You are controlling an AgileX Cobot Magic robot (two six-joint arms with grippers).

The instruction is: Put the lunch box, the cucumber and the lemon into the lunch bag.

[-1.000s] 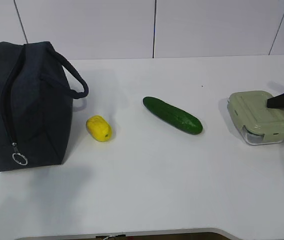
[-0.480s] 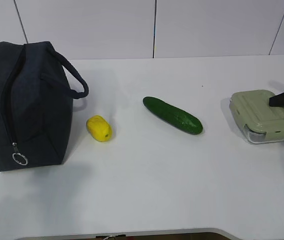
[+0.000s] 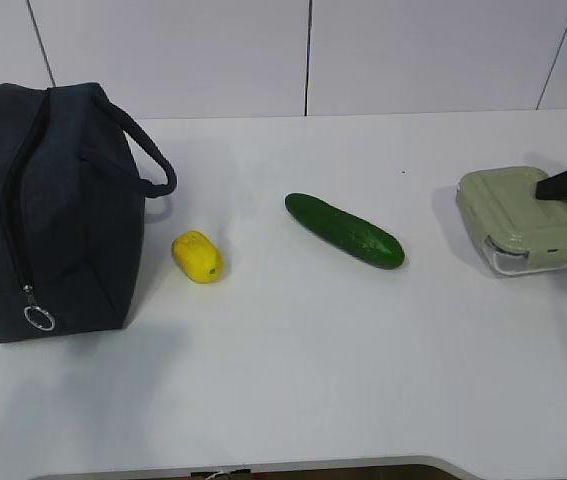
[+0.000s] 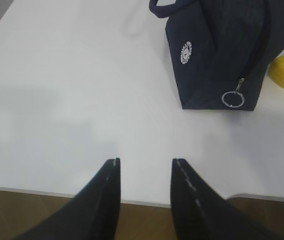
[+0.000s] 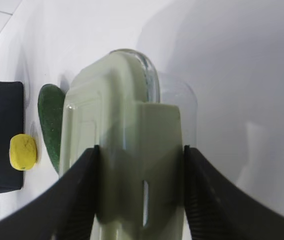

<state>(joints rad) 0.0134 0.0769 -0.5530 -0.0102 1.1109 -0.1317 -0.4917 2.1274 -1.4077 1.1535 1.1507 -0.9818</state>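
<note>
- The table (image 3: 293, 350) is white and carries everything; the things stand in a row across it in the exterior view.
- The lunch bag (image 3: 48, 210) stands at the far left, boxy and dark, its zipper looking closed and the ring pull (image 3: 39, 318) hanging at the near lower corner. Nothing is inside it that can be seen, so no item counts as packed yet.
- The lunch box (image 3: 521, 218) sits at the far right, well apart from the bag, with its green lid on. In the right wrist view its long axis runs up and down the picture, across the jaws' reach.
- The cucumber (image 3: 344, 230) lies near the middle, slanting from far left to near right, between the lunch box and the lemon.
- The lemon (image 3: 197, 257) rests just beside the bag's right face.
- The right gripper (image 5: 140, 185) has its jaws clamped on the lunch box across its height, one on the lid and one under the bottom. Whether the box is lifted clear of the table I cannot tell.
- The left gripper (image 4: 144, 200) hangs over the table's near left edge, jaws spread and holding nothing; the bag lies ahead of it and to its right.
- My judgement: the carry turns on the box travelling leftward past cucumber and lemon, and the bag needs opening first; the left arm is nearer the zipper.
</note>
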